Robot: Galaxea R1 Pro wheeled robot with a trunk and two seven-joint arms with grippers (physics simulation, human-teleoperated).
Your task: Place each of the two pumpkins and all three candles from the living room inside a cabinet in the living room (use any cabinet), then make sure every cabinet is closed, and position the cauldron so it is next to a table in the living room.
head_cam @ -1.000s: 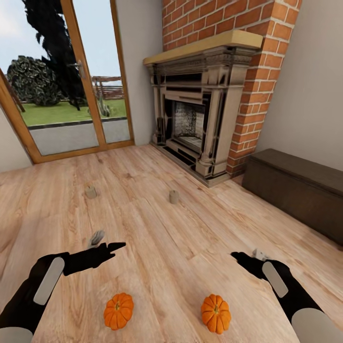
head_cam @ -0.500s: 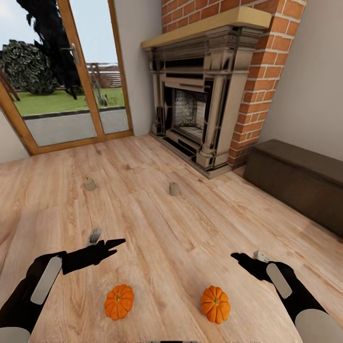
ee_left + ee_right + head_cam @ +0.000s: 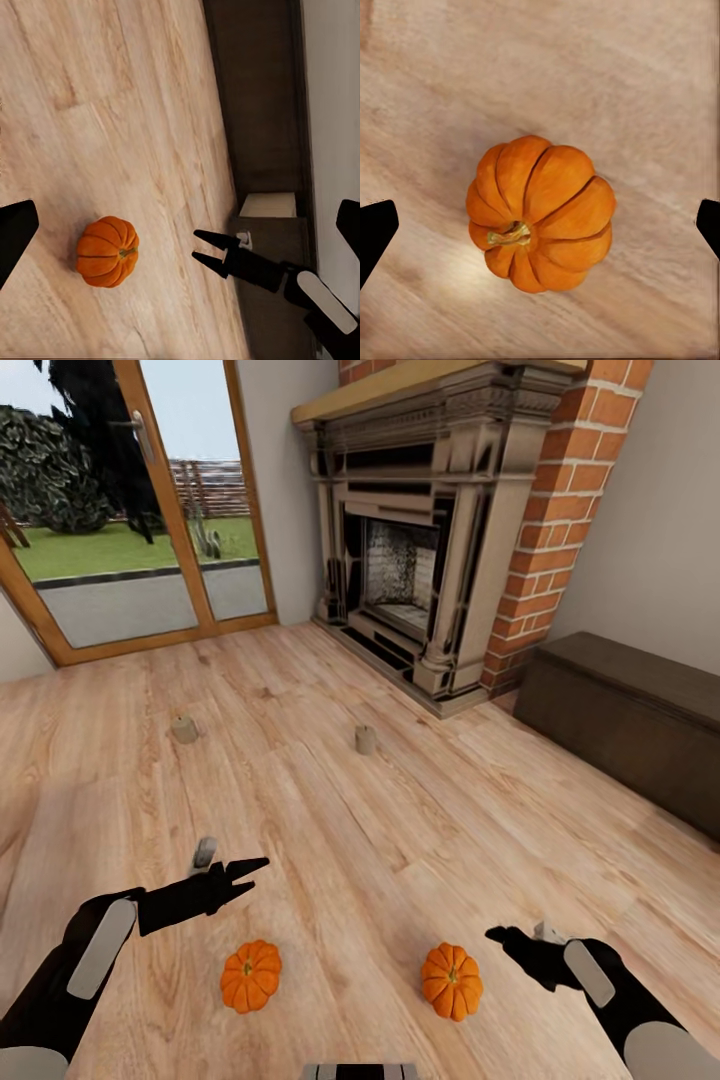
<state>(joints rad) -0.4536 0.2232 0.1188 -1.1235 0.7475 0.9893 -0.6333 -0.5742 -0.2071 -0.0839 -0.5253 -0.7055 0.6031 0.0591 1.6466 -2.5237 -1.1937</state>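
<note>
— Where are the pumpkins now?

— Both are on the wooden floor (image 3: 400, 840), just in front of the robot. The left pumpkin (image 3: 250, 976) lies below the left gripper (image 3: 250, 872), and the right pumpkin (image 3: 451, 981) lies just beside the right gripper (image 3: 505, 937), toward the robot's middle.

— Which arm is nearer to its pumpkin?

— I think the right one. In the right wrist view the pumpkin (image 3: 540, 212) sits centred between the two dark fingertips (image 3: 375, 232), with its stem tilted to one side. The fingers are spread wide and empty. So the move needs mostly a descent, I judge.

— And the left fingers?

— They are also parted and hold nothing. In the left wrist view I see the other pumpkin (image 3: 107, 251) and the right gripper (image 3: 206, 249) beyond it.

— Does the pumpkin have a long axis?

— Not really, it is round, so any closing direction should do.

— And the candles?

— Two are on the floor, further away, toward the fireplace (image 3: 420, 550). The cabinet (image 3: 630, 720) stands to the right, with its fronts shut in the head view.
</note>
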